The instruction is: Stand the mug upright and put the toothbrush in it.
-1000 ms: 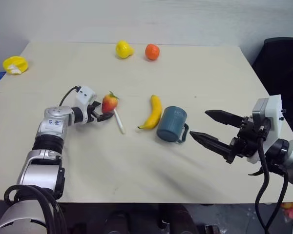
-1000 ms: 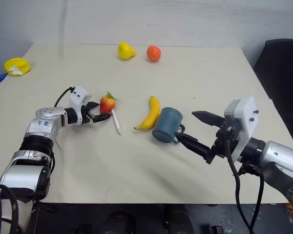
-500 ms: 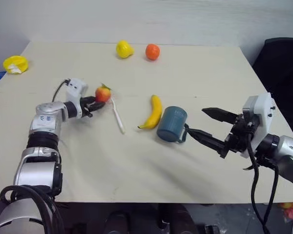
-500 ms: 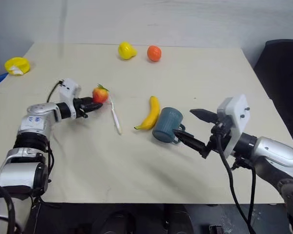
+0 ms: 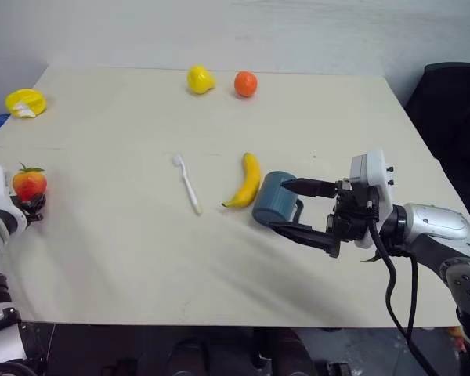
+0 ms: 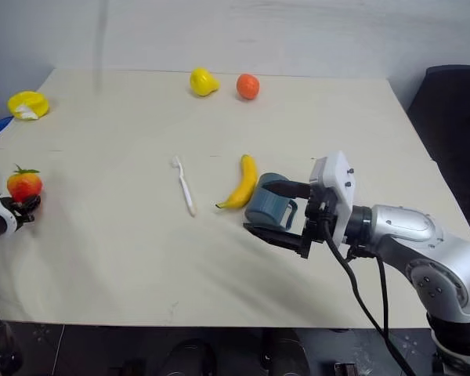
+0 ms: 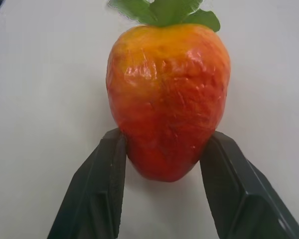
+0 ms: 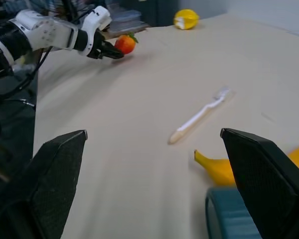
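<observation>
The dark teal mug (image 5: 274, 200) lies on its side right of centre, handle toward my right arm. My right gripper (image 5: 277, 205) is open, one black finger above the mug and one below it, straddling it without closing. The white toothbrush (image 5: 187, 183) lies flat on the table to the left of the banana, with its bristle head at the far end. Far to the left, my left gripper (image 7: 165, 135) is shut on a red strawberry (image 5: 30, 182), holding it by its lower end just above the table's left edge.
A yellow banana (image 5: 245, 180) lies between the toothbrush and the mug, almost touching the mug. A yellow fruit (image 5: 199, 79) and an orange (image 5: 245, 83) sit at the back. A yellow object (image 5: 24, 103) lies at the far left corner. A black chair (image 5: 453, 117) stands at the right.
My left gripper closed on the strawberry beside the toothbrush and carried it far left to the table's edge. My right gripper, still open, slid left until its fingers straddle the mug.
</observation>
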